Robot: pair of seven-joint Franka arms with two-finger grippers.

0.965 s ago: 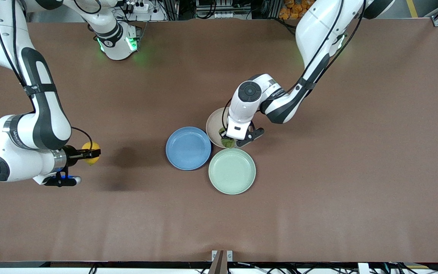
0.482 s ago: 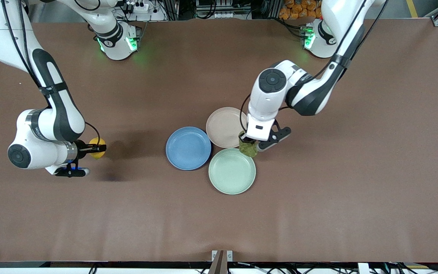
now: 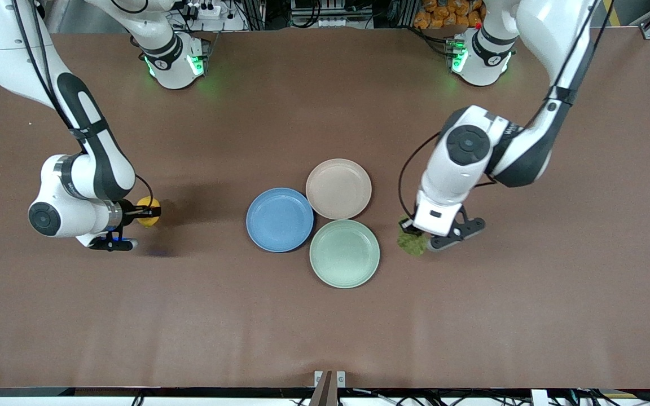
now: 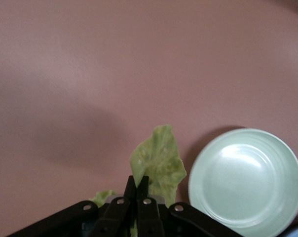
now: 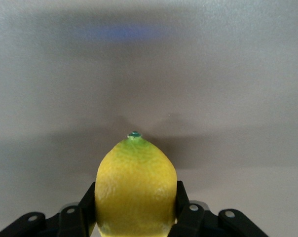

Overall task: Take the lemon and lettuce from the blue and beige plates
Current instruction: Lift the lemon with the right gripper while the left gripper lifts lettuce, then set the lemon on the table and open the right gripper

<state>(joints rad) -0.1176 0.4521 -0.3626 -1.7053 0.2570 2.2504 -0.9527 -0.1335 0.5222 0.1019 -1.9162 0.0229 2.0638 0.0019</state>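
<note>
My right gripper (image 3: 153,212) is shut on the yellow lemon (image 3: 148,212), low over the bare table toward the right arm's end; the lemon (image 5: 135,187) sits between the jaws in the right wrist view. My left gripper (image 3: 409,234) is shut on a green lettuce leaf (image 3: 412,243), over the table beside the mint-green plate (image 3: 344,253). The leaf (image 4: 159,160) hangs from the pinched jaws in the left wrist view. The blue plate (image 3: 279,219) and the beige plate (image 3: 338,188) lie empty at the table's middle.
The mint-green plate, also in the left wrist view (image 4: 245,177), touches both other plates and lies nearest the front camera. The brown table (image 3: 325,327) stretches wide around the plates. The arm bases stand along the table's top edge.
My left gripper lifted the lettuce off the beige plate and carried it toward the left arm's end, past the mint-green plate. My right gripper shifted slightly toward the plates with the lemon.
</note>
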